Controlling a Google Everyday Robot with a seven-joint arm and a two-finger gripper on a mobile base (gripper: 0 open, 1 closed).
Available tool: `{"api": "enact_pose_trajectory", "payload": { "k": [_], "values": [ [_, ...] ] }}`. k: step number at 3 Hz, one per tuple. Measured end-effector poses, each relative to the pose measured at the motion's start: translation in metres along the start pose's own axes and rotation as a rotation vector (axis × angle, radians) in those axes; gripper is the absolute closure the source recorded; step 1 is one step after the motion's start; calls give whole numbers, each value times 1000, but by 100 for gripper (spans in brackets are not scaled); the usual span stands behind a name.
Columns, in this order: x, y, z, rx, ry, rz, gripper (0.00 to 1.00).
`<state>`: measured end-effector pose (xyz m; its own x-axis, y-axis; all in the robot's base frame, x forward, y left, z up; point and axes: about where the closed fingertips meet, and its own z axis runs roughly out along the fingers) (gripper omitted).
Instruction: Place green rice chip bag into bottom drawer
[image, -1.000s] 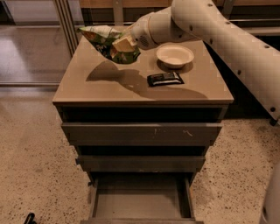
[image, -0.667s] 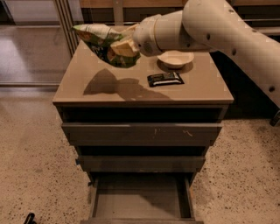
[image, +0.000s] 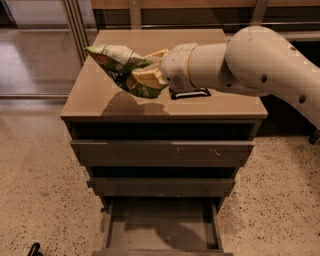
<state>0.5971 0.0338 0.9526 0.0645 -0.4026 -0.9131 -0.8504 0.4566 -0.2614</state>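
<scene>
The green rice chip bag (image: 119, 66) is a wrinkly green and white bag held in the air above the cabinet top, over its front left part. My gripper (image: 148, 75) is shut on the green rice chip bag at its right end, its tan fingers (image: 145, 79) pressed into the foil. The white arm reaches in from the right. The bottom drawer (image: 161, 227) is pulled out below, showing a plain grey floor with nothing in it.
A small flat black wrapped bar (image: 189, 93) lies on the cabinet top (image: 95, 97), partly behind my wrist. Two upper drawers (image: 162, 152) with flat grey fronts sit above the open one. A speckled floor surrounds the cabinet.
The arm has carried the bag forward toward the cabinet's front edge. The white bowl seen earlier is now hidden behind the arm.
</scene>
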Motion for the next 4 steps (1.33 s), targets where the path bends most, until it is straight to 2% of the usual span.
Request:
{"api": "enact_pose_trajectory", "payload": {
  "k": [1,2,3,4],
  "values": [
    [16,20,-26,88,29,72,100],
    [48,53,-74,272,87,205,100],
    [71,85,-89,319,103,273,100],
    [107,105,-111,379,119,359,100]
  ]
}}
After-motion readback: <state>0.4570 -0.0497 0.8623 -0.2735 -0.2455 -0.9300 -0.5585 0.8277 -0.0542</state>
